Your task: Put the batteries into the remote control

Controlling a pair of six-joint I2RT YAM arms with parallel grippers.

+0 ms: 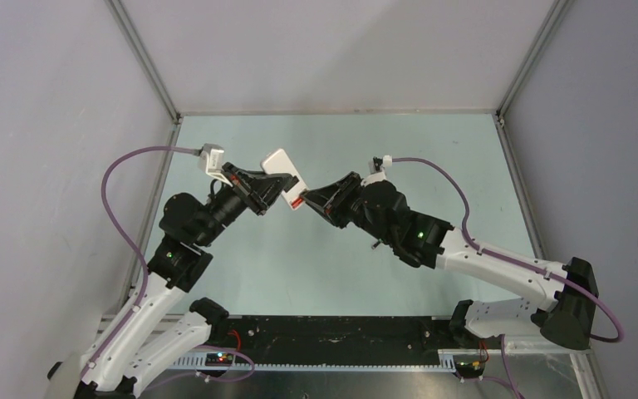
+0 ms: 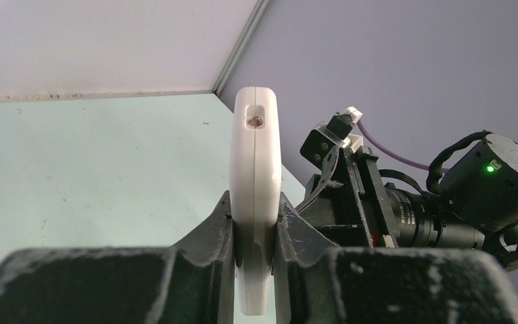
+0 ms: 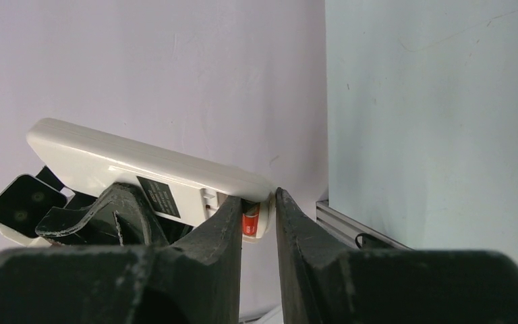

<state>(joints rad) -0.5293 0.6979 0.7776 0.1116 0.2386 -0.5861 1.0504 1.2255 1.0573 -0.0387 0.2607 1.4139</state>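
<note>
Pale green table (image 1: pixel 299 278) enclosed by grey walls (image 1: pixel 41 125).

- No word, brand, number or sign can be read in any of the three views.
- The remote control (image 3: pixel 108 158) carries a small black label (image 3: pixel 164 197) on its white back, toward 8 o'clock in the right wrist view. Its pale print is too small to read.
- The orange-red battery (image 3: pixel 250 223), near 6 o'clock in that view, shows no legible marking.
</note>
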